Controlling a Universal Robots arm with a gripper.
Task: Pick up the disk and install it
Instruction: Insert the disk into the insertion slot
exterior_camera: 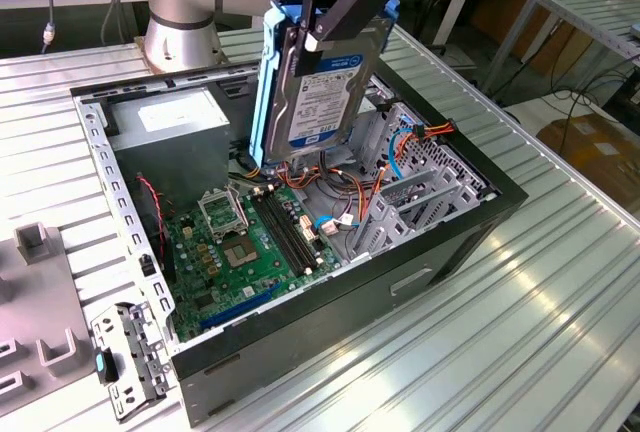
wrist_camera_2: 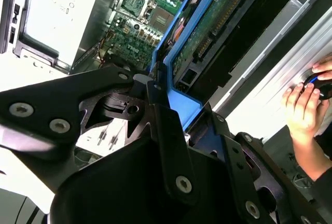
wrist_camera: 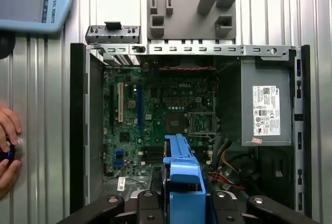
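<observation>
A ribbed silver metal desk (exterior_camera: 520, 332) carries an open black computer case (exterior_camera: 300, 344), with a green motherboard (exterior_camera: 240, 252) and a grey power-supply box (exterior_camera: 175, 122) inside. Above the middle of the case hangs the disk (exterior_camera: 320, 87), a flat silver hard drive with a white-and-blue label and blue plastic carrier rails, held steeply on edge. The robot's black hand (exterior_camera: 325, 22) is clenched on the disk's upper end, so the pick-up looks done, while the install is left: the disk is not yet in the grey metal drive cage (exterior_camera: 420, 192).
</observation>
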